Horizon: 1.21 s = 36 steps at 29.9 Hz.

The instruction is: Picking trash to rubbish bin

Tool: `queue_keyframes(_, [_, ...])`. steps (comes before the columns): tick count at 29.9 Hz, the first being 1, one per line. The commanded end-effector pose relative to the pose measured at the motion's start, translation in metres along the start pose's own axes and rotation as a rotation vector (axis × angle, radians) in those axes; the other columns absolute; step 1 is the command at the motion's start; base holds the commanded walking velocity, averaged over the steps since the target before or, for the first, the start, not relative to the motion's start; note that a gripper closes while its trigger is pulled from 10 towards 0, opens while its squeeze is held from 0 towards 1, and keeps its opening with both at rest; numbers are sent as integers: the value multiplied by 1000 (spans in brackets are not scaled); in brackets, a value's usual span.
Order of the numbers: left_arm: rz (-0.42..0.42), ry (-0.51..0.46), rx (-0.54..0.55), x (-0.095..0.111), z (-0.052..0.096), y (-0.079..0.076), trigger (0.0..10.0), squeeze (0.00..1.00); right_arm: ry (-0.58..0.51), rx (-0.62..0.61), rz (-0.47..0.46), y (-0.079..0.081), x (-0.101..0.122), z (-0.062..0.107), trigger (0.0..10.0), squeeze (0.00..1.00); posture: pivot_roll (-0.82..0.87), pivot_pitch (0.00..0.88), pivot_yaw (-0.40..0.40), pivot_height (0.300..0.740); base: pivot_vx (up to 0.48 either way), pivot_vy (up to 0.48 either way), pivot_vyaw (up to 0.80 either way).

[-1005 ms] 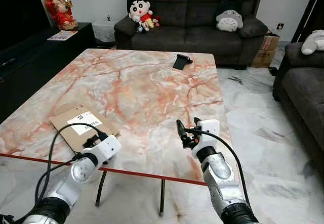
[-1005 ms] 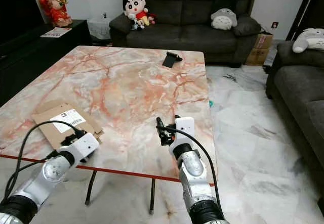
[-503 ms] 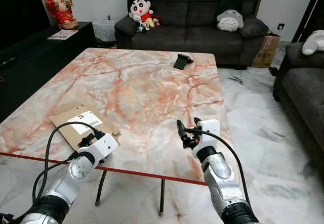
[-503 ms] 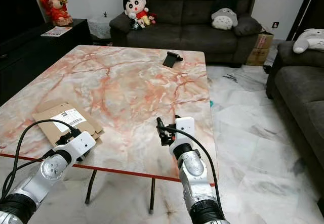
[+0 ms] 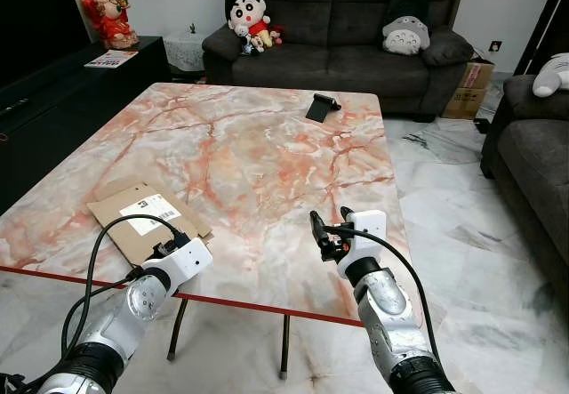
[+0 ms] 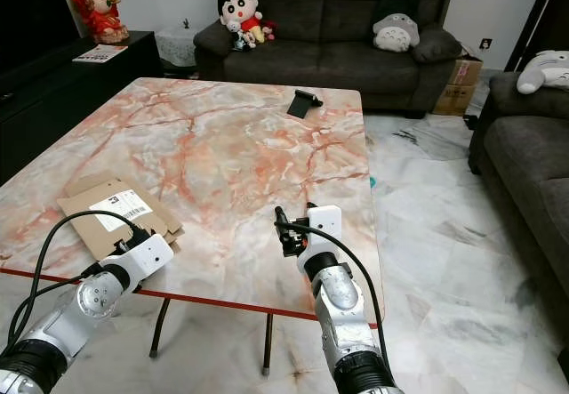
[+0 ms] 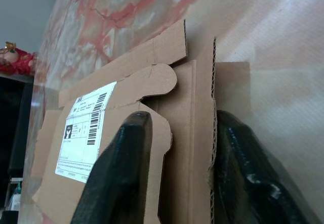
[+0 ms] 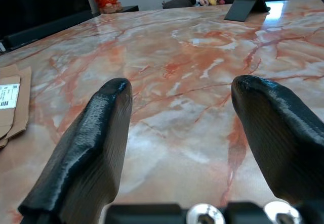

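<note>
Your landmark is the flattened brown cardboard mailer with a white barcode label (image 5: 144, 217), lying at the near left corner of the pink-and-orange marble-topped table (image 5: 249, 154). From the head cameras you see your left gripper (image 5: 167, 246) right at the mailer's near edge, low over the table's red-trimmed rim, but its white housing hides the fingertips. Your left wrist camera fills that in: the two black fingers (image 7: 119, 176) are spread apart, one lying over the cardboard beside the label, the other out past the corrugated edge over bare marble, so the edge sits between them. They have not closed on anything, and you cannot tell whether they touch the cardboard. Your right gripper (image 6: 292, 225) hovers over the table's near edge, well to the right of the mailer, holding nothing. Its wrist camera shows its fingers (image 8: 86, 158) wide open above the marble, with the mailer off to one side and a small black stand (image 8: 244, 5) far across the table. Beyond the table's far end, away from the mailer, stands a dark grey sofa (image 5: 347, 29) with soft toys on it.
</note>
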<state>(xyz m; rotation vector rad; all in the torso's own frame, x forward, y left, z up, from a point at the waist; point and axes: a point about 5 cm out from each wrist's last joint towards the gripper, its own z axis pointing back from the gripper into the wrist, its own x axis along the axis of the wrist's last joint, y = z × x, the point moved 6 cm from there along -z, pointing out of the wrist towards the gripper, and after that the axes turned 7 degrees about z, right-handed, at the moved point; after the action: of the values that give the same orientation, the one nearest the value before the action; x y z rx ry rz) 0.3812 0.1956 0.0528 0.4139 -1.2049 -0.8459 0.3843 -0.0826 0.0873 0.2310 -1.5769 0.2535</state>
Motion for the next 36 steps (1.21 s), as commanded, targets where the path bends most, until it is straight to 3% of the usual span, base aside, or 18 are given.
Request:
queue_keyframes(1, [-6, 24, -2, -4, -1, 1, 0, 0, 1, 7, 2, 1, 2, -2, 10000, 0, 152, 6, -12, 740, 0, 0, 0])
queue_keyframes(28, [15, -20, 10, 10, -4, 0, 0, 0, 1, 3, 6, -1, 2, -2, 10000, 0, 149, 5, -12, 740, 0, 0, 0])
queue_keyframes(33, [8, -59, 98, 23, -6, 9, 0, 0, 0, 1, 4, -1, 2, -2, 10000, 0, 149, 5, -12, 740, 0, 0, 0])
queue_keyframes(34, [17, -82, 166, 31, -6, 17, 2314, 0, -3, -1, 3, -1, 3, -2, 10000, 0, 149, 5, -12, 740, 0, 0, 0])
queue_keyframes(35, [26, -91, 191, 34, -6, 20, 2314, 0, -4, -1, 3, -1, 3, -2, 10000, 0, 149, 5, -12, 740, 0, 0, 0])
queue_keyframes(36, [49, -129, 252, 44, -6, 27, 10000, 0, -14, -5, 1, -1, 5, -3, 10000, 0, 150, 0, -9, 740, 0, 0, 0])
